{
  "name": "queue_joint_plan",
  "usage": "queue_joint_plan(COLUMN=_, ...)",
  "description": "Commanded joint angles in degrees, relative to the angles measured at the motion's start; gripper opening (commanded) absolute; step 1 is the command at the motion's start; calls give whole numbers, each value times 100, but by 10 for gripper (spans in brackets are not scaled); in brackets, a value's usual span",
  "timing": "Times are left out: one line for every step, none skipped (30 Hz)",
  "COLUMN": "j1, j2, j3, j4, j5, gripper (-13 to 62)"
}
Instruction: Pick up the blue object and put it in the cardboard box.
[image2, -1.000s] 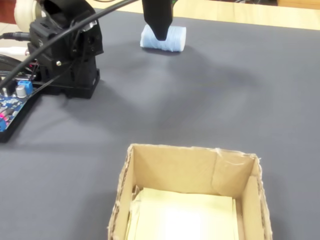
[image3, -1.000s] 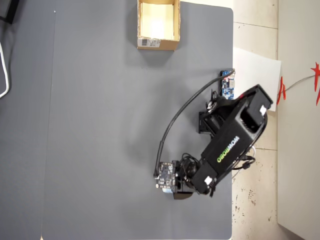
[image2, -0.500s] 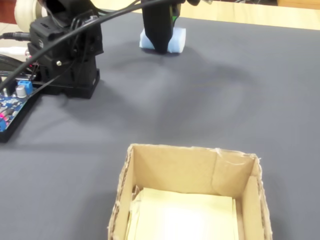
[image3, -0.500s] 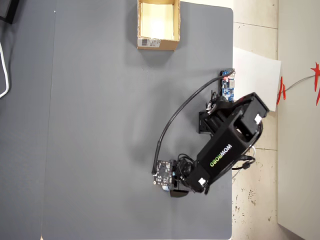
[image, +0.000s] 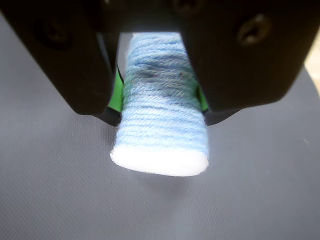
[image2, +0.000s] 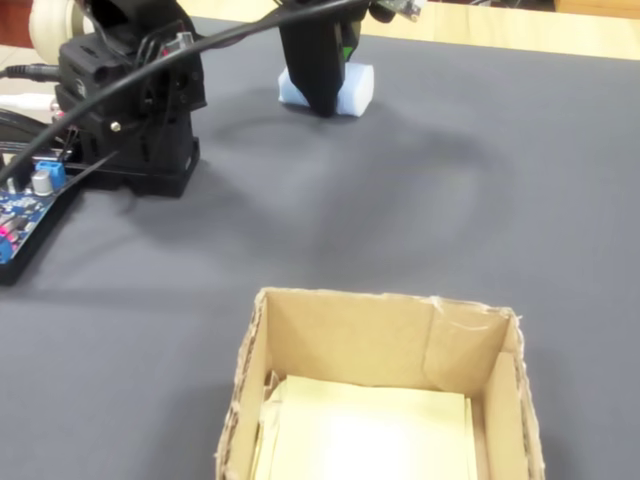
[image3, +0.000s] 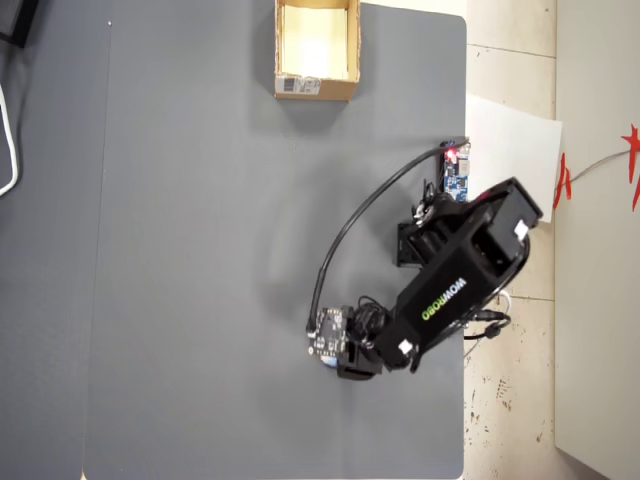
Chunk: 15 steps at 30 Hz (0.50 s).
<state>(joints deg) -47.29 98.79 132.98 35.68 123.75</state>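
Observation:
The blue object is a pale blue ribbed roll lying lengthwise between my jaws in the wrist view, its white end facing the camera. Both green pads press against its sides, so my gripper is shut on it. In the fixed view the roll sits at the far side of the grey mat, and the black gripper covers its middle. From overhead the gripper hides the roll. The cardboard box stands open at the near edge, at the mat's top in the overhead view.
The arm's black base and a blue circuit board stand at the left in the fixed view. A black cable arcs from base to wrist. White paper lies beyond the mat's right edge.
The gripper came down over the roll and its jaws closed on it. The roll shifted slightly towards the fixed camera. From overhead the wrist moved a little up the picture.

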Motion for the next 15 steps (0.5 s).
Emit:
queue_joint_plan(j1=123, j2=387, j3=-70, j4=-308, j5=-70, gripper=105)
queue_joint_plan(j1=193, j2=501, j3=-26, j4=-334, j5=-70, gripper=106)
queue_joint_plan(j1=255, j2=624, j3=35, j4=-369, j5=-70, gripper=106)
queue_joint_plan(j1=325, j2=756, j3=88, j4=-404, j5=-70, gripper=106)
queue_joint_plan(j1=396, j2=888, j3=132, j4=-413, j5=-70, gripper=106)
queue_joint_plan(j1=466, j2=1011, j3=185, j4=-439, j5=-70, gripper=106)
queue_joint_plan(j1=545, j2=1143, j3=246, j4=-483, j5=-70, gripper=106)
queue_joint_plan(j1=615, j2=1292, j3=316, j4=-554, j5=-70, gripper=107)
queue_joint_plan(j1=747, j2=1547, j3=413, j4=-580, j5=-62, gripper=107)
queue_joint_plan(j1=844, j2=1714, j3=475, j4=-589, j5=-53, gripper=106)
queue_joint_plan(j1=1002, j2=1942, j3=554, j4=-589, j5=-53, gripper=107)
queue_joint_plan(j1=1107, j2=2092, j3=615, j4=-589, j5=-53, gripper=107)
queue_joint_plan(j1=1213, j2=2232, j3=677, j4=-589, j5=-53, gripper=107)
queue_joint_plan(j1=1327, j2=2364, j3=738, j4=-571, j5=-44, gripper=107)
queue_joint_plan(j1=1450, j2=2487, j3=809, j4=-580, j5=-53, gripper=106)
